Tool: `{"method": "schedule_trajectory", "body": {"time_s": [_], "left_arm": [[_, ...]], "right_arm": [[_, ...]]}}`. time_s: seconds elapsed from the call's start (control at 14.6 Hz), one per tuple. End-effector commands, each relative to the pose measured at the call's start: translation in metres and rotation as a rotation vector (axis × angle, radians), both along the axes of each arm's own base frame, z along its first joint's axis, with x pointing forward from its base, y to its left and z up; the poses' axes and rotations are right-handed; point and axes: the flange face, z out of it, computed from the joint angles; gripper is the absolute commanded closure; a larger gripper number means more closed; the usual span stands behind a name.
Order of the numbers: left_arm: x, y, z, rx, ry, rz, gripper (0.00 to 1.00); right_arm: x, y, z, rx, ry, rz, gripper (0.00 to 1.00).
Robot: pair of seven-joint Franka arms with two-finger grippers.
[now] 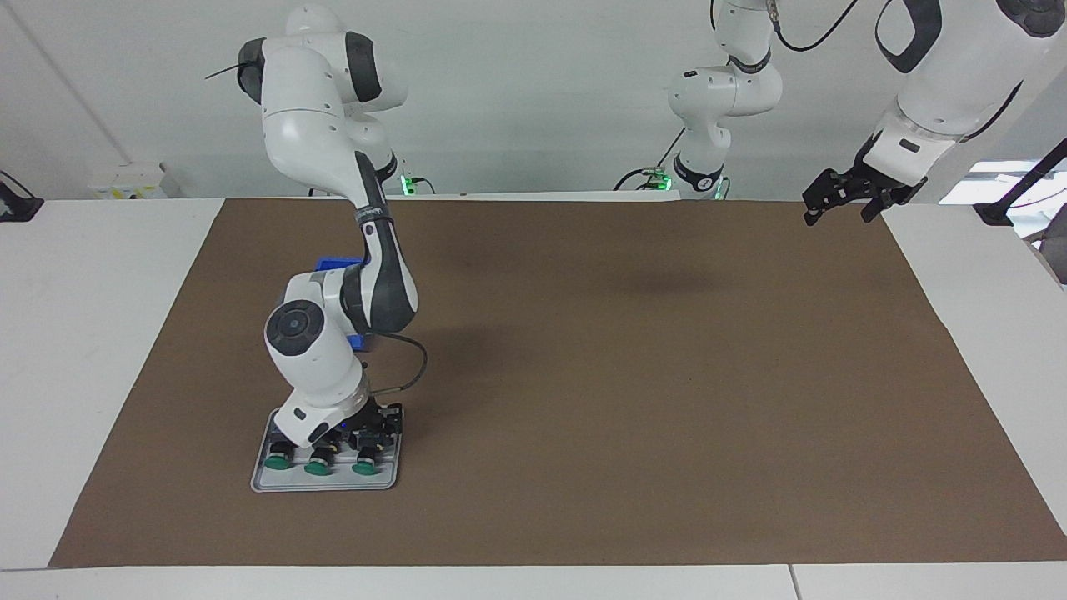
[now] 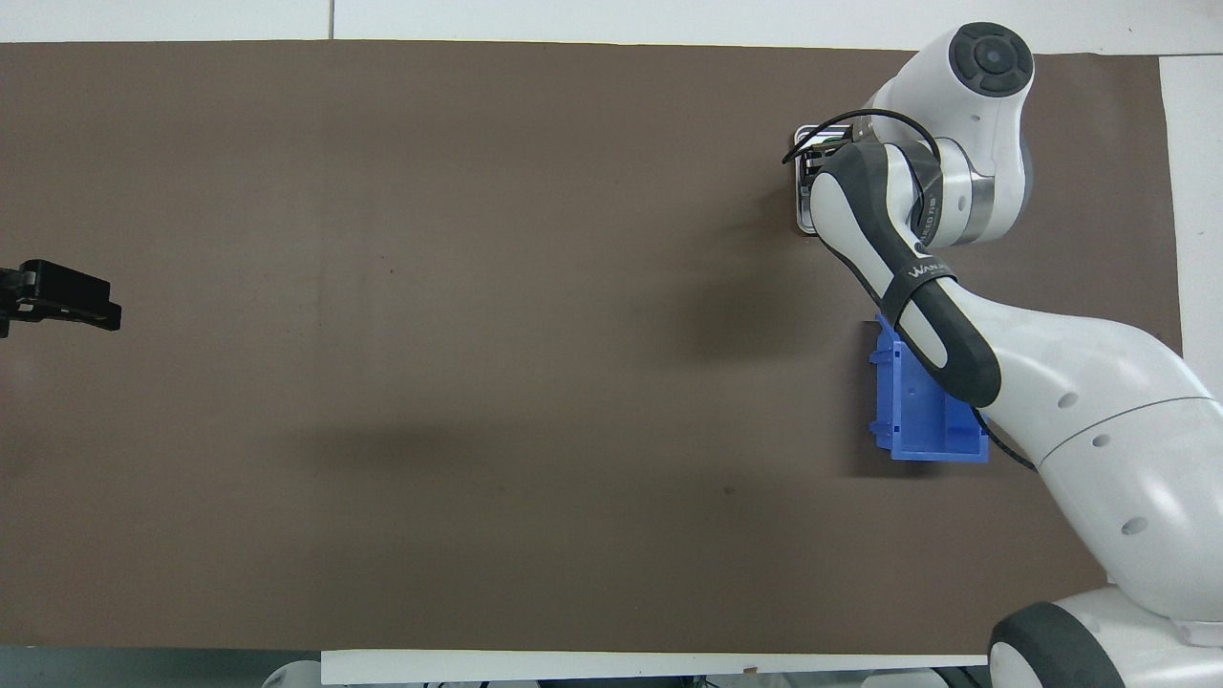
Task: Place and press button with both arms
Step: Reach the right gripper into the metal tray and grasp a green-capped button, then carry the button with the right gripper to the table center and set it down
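Three green-capped buttons lie in a grey tray at the lower left of the facing view, and the right tool sits low over the button nearest the frame's centre; whether it pinches that one's body cannot be told. It should grip squarely before lifting, clear of the neighbouring button. At upper right, the left tool waits spread above the tabletop.

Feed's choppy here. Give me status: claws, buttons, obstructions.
Right claw down on the tray, at the buttons; grip unconfirmed. Left claw open, waiting over the mat's side edge. Blue bin nearer the robots, under the right arm.
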Motion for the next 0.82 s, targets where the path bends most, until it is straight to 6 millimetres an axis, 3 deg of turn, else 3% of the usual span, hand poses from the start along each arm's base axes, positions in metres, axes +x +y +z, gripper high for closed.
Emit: {"method": "schedule_trajectory", "body": {"time_s": [0.0,0.14,0.27,0.48,0.68,0.75], "left_arm": [[-0.003,0.001,0.002,0.011,-0.006,-0.013,0.00],[-0.003,0.000,0.002,0.011,-0.006,-0.013,0.00],[-0.003,0.001,0.002,0.011,-0.006,-0.012,0.00],[-0.003,0.000,0.002,0.011,-0.006,-0.015,0.00],[-0.004,0.001,0.002,0.011,0.000,-0.013,0.00],[-0.004,0.000,0.002,0.011,0.000,-0.016,0.00]], "right_arm": [[-0.003,0.000,0.004,-0.010,0.024,0.028,1.00],[-0.004,0.003,0.011,-0.006,0.044,0.012,1.00],[-0.010,0.010,0.040,-0.002,0.078,-0.051,1.00],[-0.033,0.053,0.076,-0.005,0.124,-0.141,1.00],[-0.068,0.140,0.106,-0.011,0.139,-0.302,1.00],[-0.085,0.180,0.107,-0.013,0.146,-0.358,1.00]]}}
